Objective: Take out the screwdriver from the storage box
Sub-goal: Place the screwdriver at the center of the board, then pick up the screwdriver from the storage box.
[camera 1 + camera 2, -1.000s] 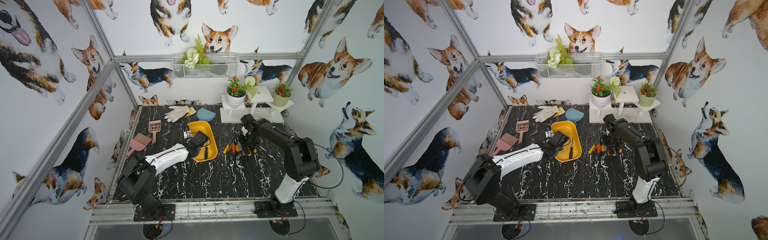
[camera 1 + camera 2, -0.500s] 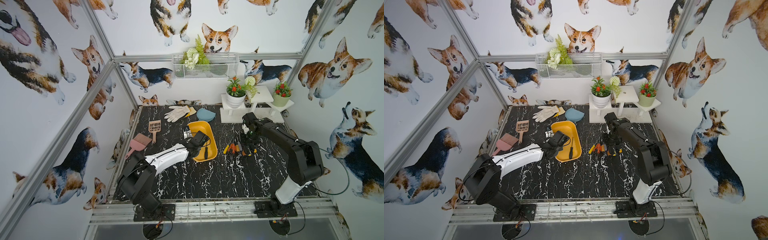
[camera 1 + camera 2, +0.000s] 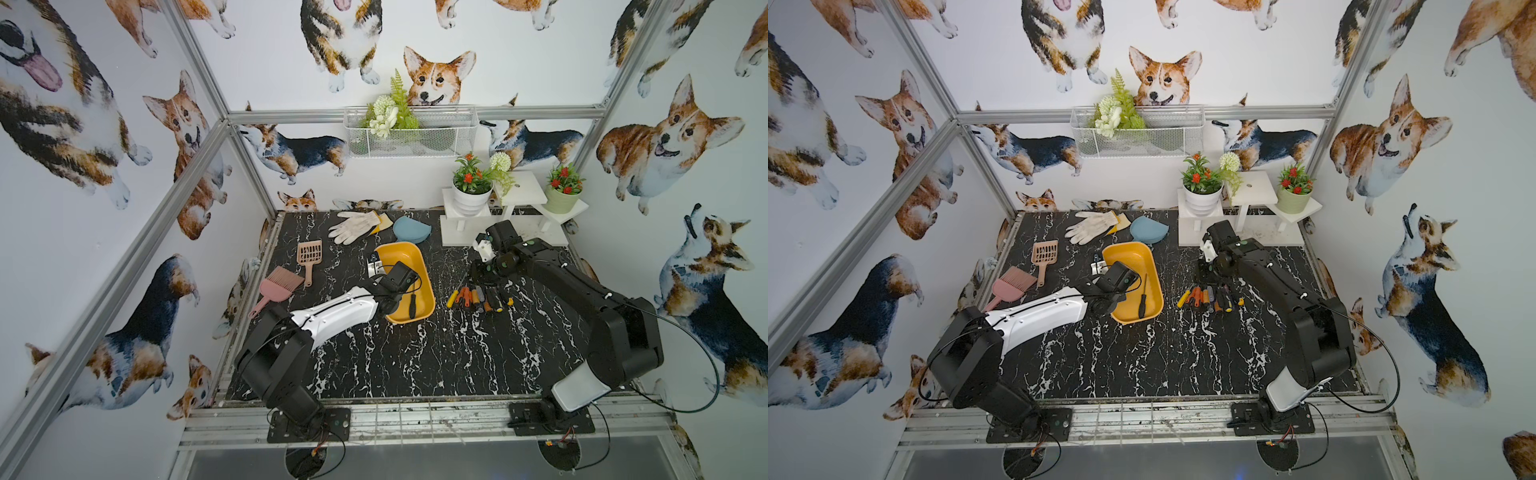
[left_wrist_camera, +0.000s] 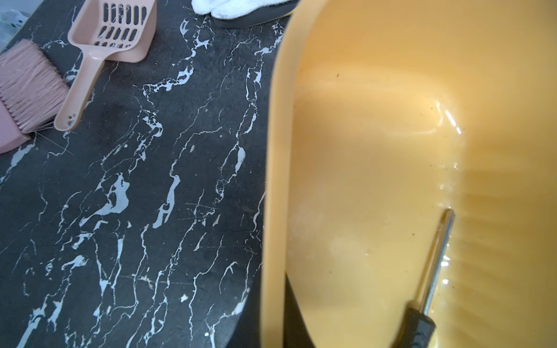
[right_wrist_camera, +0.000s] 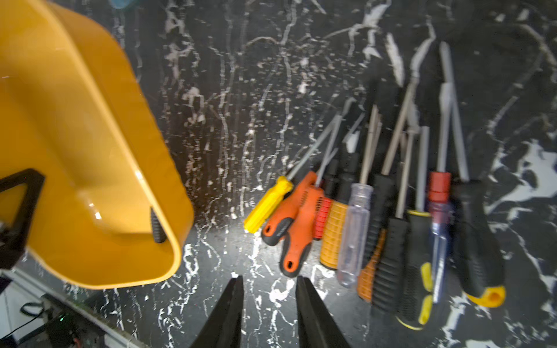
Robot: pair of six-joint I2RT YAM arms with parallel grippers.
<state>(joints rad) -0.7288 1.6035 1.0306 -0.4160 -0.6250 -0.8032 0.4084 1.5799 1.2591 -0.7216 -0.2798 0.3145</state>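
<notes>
Black-handled screwdriver [image 3: 412, 305] lies in storage box [image 3: 415, 254].
Right gripper [image 5: 268, 301] part-open, empty; left gripper [image 3: 386, 301] shut, seemingly on rim: reach-in risks collision.

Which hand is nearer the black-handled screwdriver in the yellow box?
Left. The left hand sits at the storage box rim, right beside the screwdriver. The right hand hangs open beside the row of loose screwdrivers outside the box.
</notes>
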